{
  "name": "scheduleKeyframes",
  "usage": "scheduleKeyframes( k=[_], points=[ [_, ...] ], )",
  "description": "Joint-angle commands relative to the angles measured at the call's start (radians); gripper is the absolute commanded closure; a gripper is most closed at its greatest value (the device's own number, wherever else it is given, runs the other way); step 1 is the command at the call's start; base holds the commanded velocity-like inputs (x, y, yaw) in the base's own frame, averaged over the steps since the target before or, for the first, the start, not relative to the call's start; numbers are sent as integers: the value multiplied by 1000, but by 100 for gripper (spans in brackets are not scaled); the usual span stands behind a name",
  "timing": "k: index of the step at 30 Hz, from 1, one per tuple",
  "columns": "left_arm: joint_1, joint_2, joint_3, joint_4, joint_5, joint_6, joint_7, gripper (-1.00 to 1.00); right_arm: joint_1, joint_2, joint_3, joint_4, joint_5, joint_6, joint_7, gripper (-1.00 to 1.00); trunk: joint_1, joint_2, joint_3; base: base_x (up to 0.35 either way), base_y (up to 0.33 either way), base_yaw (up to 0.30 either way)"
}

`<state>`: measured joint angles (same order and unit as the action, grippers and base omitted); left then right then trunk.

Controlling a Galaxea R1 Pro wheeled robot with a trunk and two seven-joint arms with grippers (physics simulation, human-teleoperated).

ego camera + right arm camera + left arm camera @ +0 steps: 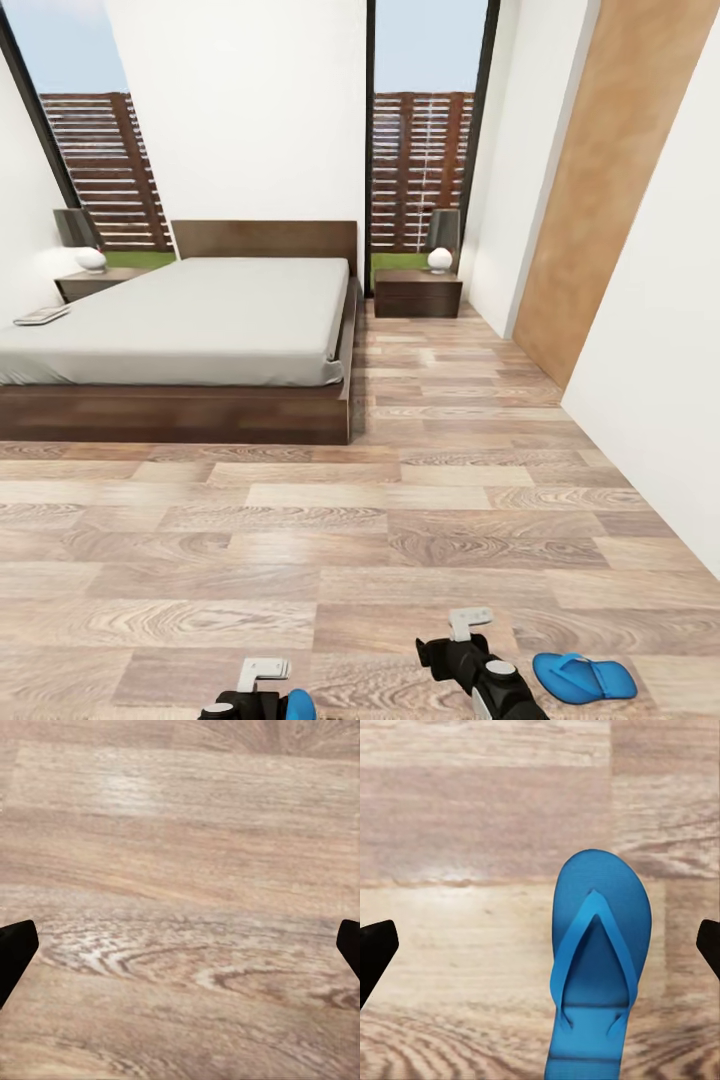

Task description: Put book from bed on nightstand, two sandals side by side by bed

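Note:
The bed with its grey mattress stands at the back left of the bedroom. A thin book lies on the mattress near its far left edge. Dark nightstands flank the bed, one on the left and one on the right. One blue sandal lies on the plank floor just right of my right gripper. The other sandal lies flat under my left gripper, off-centre between its fingers and untouched. Both grippers are open, and the right gripper hangs over bare floor.
Each nightstand carries a lamp, on the left and on the right. Tall dark-framed windows are behind them. A white wall and a wooden panel bound the right side. Wide plank floor lies between me and the bed.

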<state>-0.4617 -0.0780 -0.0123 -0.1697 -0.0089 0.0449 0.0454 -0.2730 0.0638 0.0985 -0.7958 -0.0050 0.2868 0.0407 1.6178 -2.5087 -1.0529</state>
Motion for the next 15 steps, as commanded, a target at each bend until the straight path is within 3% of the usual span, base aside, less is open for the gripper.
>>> scheduleKeyframes(
  k=[1,11,15],
  points=[
    [0,0,-1,-2,-1,5,4,-100,0,0,0,-2,0,6,2,-100,0,-1,-5,0,0,0],
    [0,-2,-1,-3,0,4,4,-100,4,-2,6,-61,0,37,4,-100,5,-3,-44,0,0,0],
    [0,-7,-1,-3,0,4,4,-100,5,-1,5,-106,-2,44,5,-100,5,-3,-44,0,0,0]
  ],
)
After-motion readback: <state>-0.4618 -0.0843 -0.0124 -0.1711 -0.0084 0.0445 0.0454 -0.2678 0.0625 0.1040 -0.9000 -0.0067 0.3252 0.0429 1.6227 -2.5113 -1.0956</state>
